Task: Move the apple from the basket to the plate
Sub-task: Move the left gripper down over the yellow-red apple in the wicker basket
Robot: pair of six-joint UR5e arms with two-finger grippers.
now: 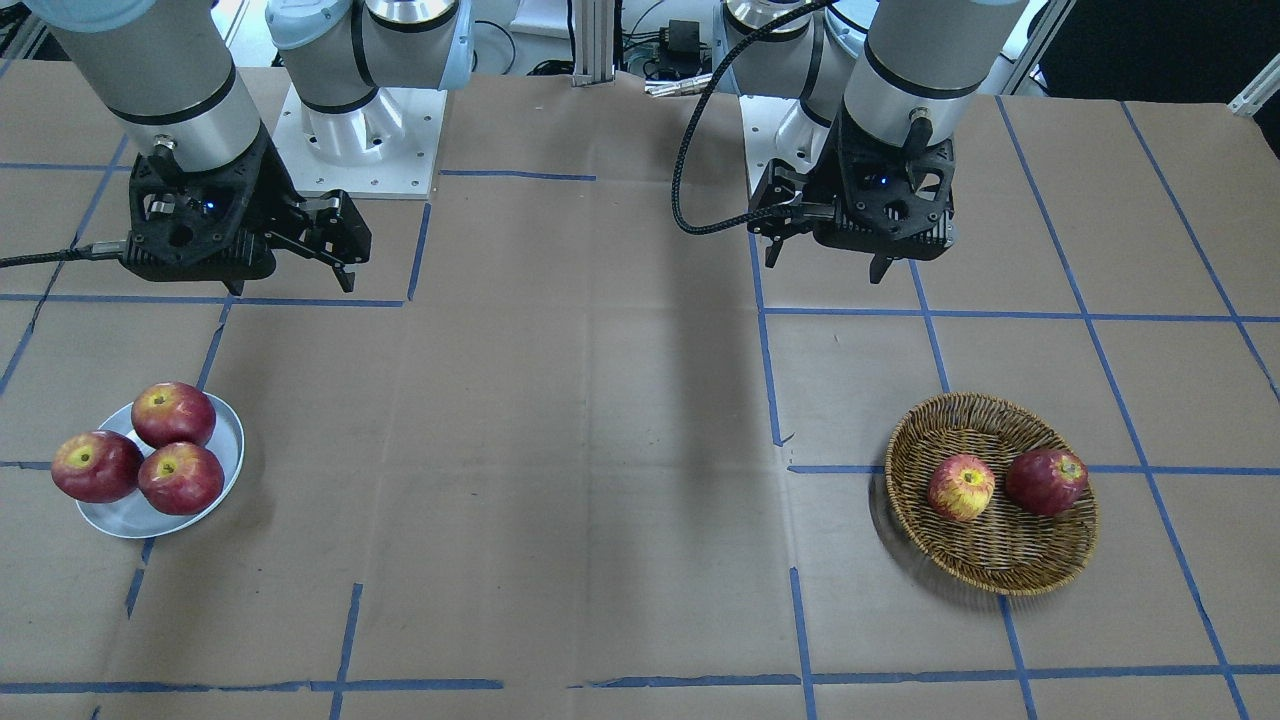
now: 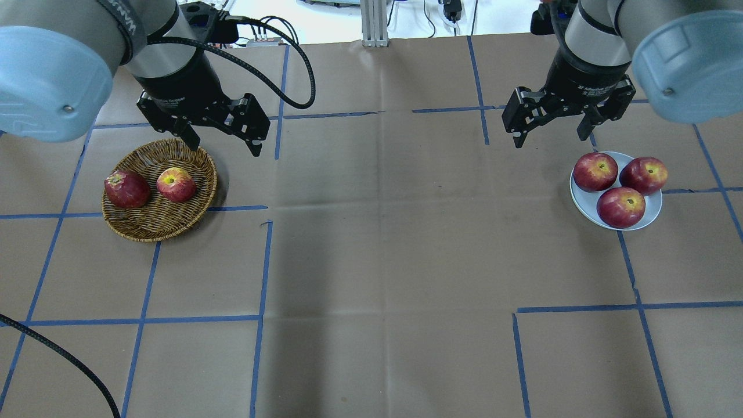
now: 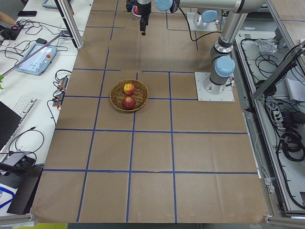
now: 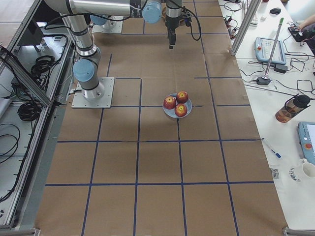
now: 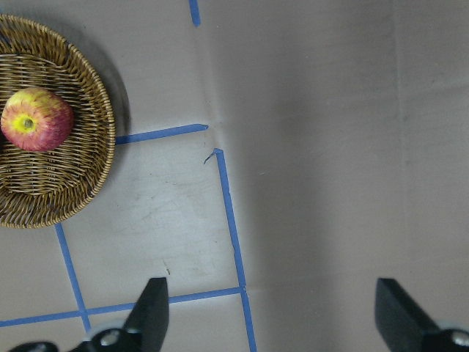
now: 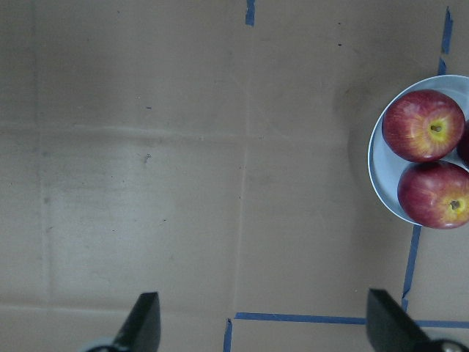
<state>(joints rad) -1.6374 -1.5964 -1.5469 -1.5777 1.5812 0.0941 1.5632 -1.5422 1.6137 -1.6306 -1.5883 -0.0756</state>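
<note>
The pale, yellow-streaked red apple [image 2: 176, 184] is seen in the round woven wicker basket [image 2: 138, 234] toward the left edge of the worktop [image 2: 371, 261]. The left gripper [image 2: 225, 145] and right gripper [image 2: 549, 139] are held wide, apparently empty.

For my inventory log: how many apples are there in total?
5. In the basket: the paler apple and a dark red apple. On the plate, three dark red ones: left apple, right apple, near apple. None seems hidden.
</note>
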